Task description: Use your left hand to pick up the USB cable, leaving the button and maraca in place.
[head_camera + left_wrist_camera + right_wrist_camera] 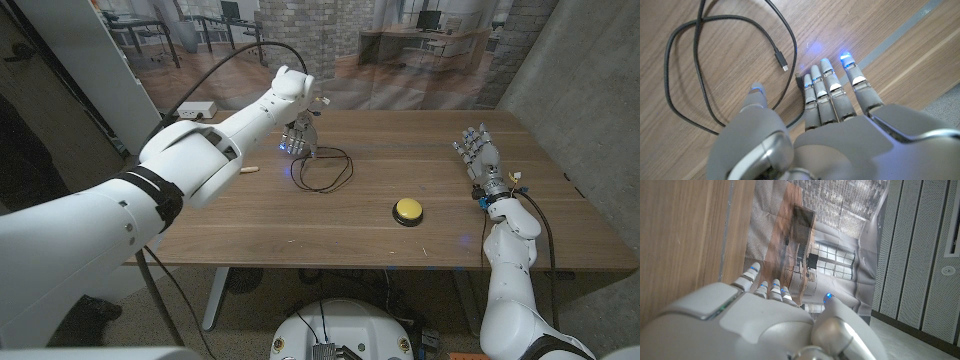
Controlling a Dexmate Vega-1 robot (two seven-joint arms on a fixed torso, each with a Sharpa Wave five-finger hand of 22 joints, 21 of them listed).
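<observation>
I've got the left hand [830,120] hovering right over the USB cable [322,168], fingers spread, gripping nothing. The cable lies looped on the table [420,160], one plug just beside my fingertips [826,67]. Yellow button [407,210] sits well apart. Right hand [480,155] is open at the table's edge.

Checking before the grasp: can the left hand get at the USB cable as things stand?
Probably yes. The left hand hovers open right over the USB cable, its fingers spread beside the plug end, with nothing lying between them.
</observation>
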